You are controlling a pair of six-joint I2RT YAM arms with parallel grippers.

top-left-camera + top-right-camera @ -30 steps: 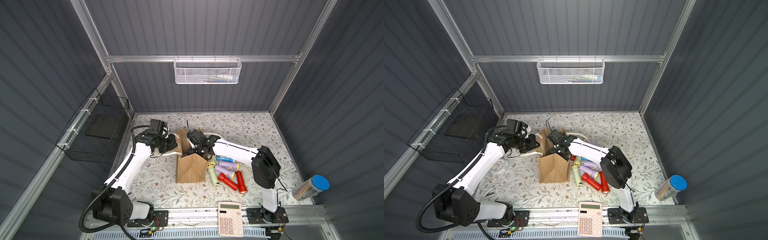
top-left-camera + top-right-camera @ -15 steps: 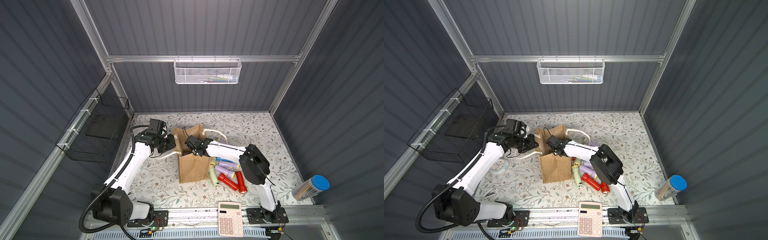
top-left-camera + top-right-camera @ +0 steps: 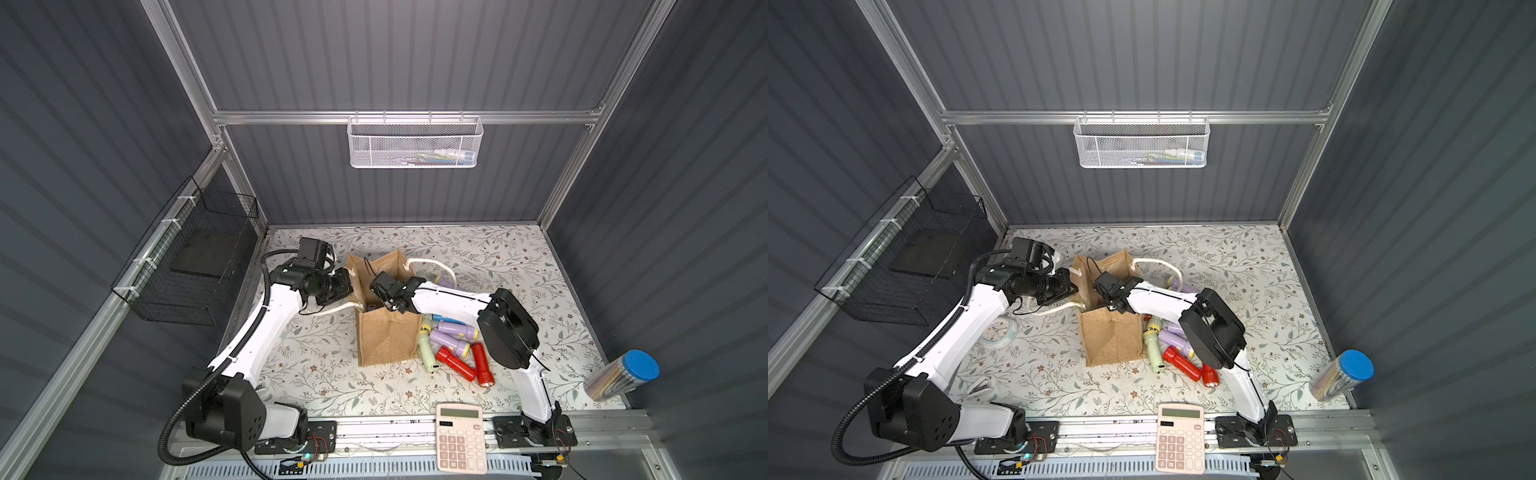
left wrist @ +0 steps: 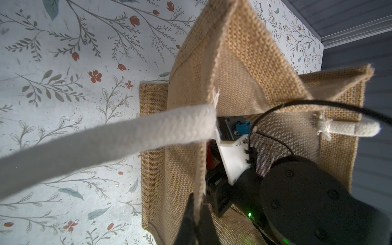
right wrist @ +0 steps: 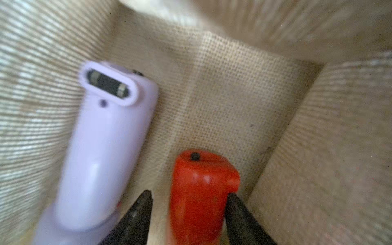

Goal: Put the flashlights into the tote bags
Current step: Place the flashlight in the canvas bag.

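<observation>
One red flashlight (image 5: 199, 180) stands within parted right end effector (image 5: 189, 194); left end effector (image 4: 198, 204) pinches tote bag (image 4: 244, 70).

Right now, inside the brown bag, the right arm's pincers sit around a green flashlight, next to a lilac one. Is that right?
Not green: the right wrist view shows a red flashlight between the jaws of the right gripper. It is inside the tote bag, beside a lilac flashlight.

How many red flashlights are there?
3. Two red flashlights lie on the table beside the bag; a third is inside, between the right fingers. Others may be hidden.
</observation>
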